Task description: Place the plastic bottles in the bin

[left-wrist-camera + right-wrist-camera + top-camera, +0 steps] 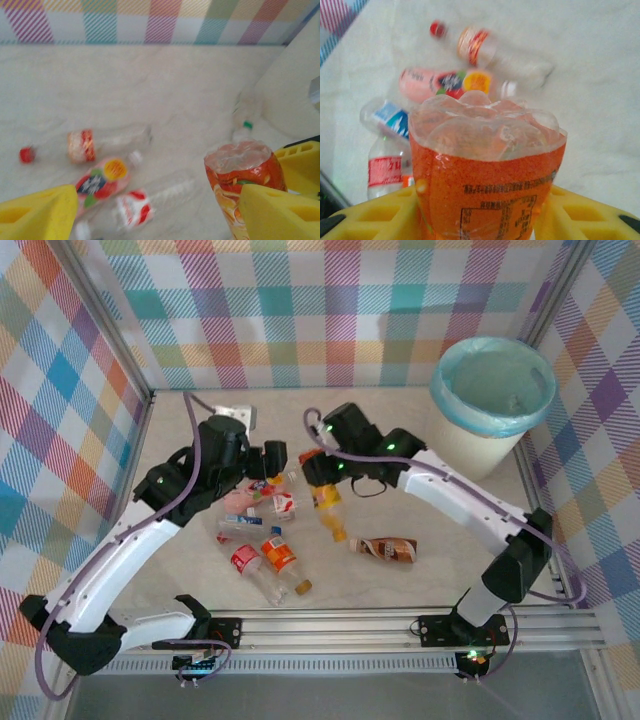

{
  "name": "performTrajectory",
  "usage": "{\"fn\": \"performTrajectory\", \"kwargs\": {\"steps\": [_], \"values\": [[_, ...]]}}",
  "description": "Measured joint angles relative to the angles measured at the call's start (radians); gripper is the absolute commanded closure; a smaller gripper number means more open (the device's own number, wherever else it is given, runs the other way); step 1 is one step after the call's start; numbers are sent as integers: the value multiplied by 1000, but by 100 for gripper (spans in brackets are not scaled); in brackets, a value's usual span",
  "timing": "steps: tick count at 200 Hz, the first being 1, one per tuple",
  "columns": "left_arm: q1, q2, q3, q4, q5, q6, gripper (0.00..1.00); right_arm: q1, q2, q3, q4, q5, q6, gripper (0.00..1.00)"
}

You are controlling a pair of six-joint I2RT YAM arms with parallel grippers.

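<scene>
Grasp step: the right claw (482,202) pinches an orange-labelled bottle (485,160) at the overhead view's centre. The left claw (157,202) hangs spread above loose bottles (262,540) on the bench (450,510). Next, probably: lift clear and carry to the bin (458,445), upper right.

Bottle cluster (279,553) crowds centre; table (440,560) bare at right, up to bin (470,445).

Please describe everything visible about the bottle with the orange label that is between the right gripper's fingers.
The orange-labelled bottle is clear plastic, wrapped in an orange label with small dark print. Its lobed transparent base faces the wrist camera; the cap is hidden. The right gripper holds it, yellow fingers against both sides.
</scene>
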Motion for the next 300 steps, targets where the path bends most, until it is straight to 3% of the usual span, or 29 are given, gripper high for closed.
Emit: {"fn": "performTrajectory", "kwargs": {"steps": [75,111,166,192,300], "values": [[0,358,373,125,250,35,17,-286,-35,232,1,154,-219,50],[0,547,632,137,389,32,18,-412,-45,352,26,224,-334,52],[-13,833,1045,106,546,8,19,-619,-129,333,160,308,-443,52],[-20,878,1080,80,576,-6,19,-665,-152,264,236,337,-466,52],[-22,885,1052,24,581,-13,19,-678,-150,43,484,393,-555,50]]}}
